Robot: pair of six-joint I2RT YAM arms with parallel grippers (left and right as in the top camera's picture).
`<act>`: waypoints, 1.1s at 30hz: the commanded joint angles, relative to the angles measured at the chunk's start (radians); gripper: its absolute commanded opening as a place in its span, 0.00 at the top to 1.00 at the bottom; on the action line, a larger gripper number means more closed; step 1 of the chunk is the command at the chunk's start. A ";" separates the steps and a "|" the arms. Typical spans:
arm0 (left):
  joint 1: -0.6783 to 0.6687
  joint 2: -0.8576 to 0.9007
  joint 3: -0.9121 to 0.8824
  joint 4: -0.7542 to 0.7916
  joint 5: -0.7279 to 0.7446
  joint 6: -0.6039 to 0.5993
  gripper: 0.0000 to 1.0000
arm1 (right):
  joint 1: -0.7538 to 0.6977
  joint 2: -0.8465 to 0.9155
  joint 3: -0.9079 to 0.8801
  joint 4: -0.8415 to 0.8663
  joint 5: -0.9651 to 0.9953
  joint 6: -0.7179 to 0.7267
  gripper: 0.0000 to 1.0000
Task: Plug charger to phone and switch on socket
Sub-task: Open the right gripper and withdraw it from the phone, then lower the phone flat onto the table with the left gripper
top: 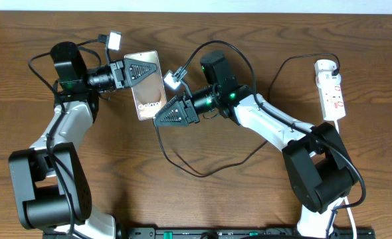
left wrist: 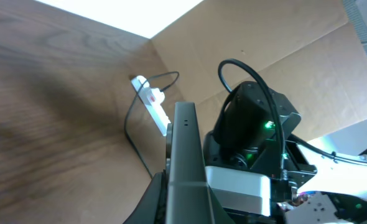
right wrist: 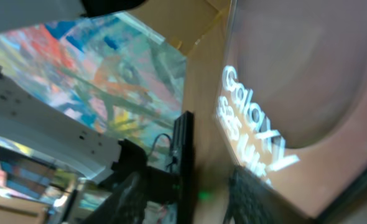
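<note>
My left gripper [top: 143, 70] pinches the phone [top: 149, 96] at its top end. My right gripper [top: 164, 114] sits spread at its lower end, blurred up close. The charger [top: 202, 171] loops nearby, its tip hidden.

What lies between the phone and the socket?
The right arm and a stretch of the charger cable, as the overhead view shows.

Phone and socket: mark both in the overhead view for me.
phone [top: 149, 91], overhead view, on its glossy face just above the lettering.
socket [top: 331, 93], overhead view, on the middle of the white strip's face.
</note>
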 commanded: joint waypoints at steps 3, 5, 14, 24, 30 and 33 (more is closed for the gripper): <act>0.016 -0.021 0.001 0.005 0.067 -0.029 0.93 | -0.005 -0.003 0.013 -0.005 0.042 0.000 0.18; 0.029 -0.021 0.001 0.004 0.067 -0.025 0.93 | -0.005 -0.003 0.013 -0.005 0.033 0.000 0.01; 0.079 -0.021 0.001 0.004 0.067 -0.022 0.93 | -0.019 -0.003 0.013 -0.002 -0.026 -0.016 0.01; 0.144 -0.021 0.000 0.003 0.067 -0.022 0.93 | -0.059 -0.003 0.013 -0.004 -0.054 -0.019 0.01; 0.196 -0.021 0.000 -0.050 0.036 -0.019 0.93 | -0.090 -0.003 0.013 -0.053 0.072 0.037 0.01; 0.218 -0.021 -0.003 -0.167 -0.052 0.025 0.93 | -0.109 -0.003 0.013 -0.108 0.143 0.053 0.01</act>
